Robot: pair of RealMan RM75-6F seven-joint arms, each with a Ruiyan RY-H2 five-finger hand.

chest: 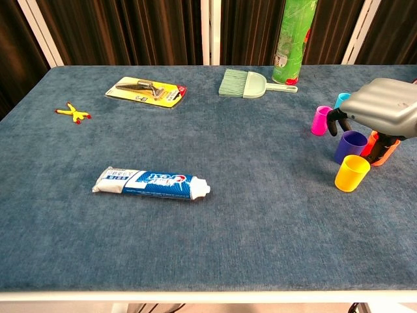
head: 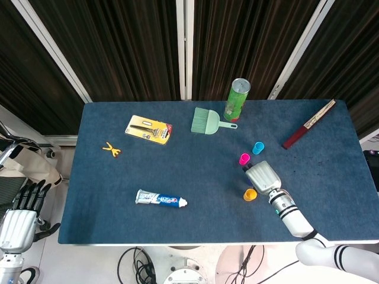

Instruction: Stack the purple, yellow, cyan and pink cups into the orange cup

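Cups are all sitting unstacked; right robot hand is hovering over purple cup, grasp indeterminable; every stacking step is remaining.

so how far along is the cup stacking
Nothing is stacked yet: the pink cup, cyan cup, yellow cup and purple cup all stand separately. The right hand hovers over the purple cup beside the orange cup, apparently reaching for it. All four remain.
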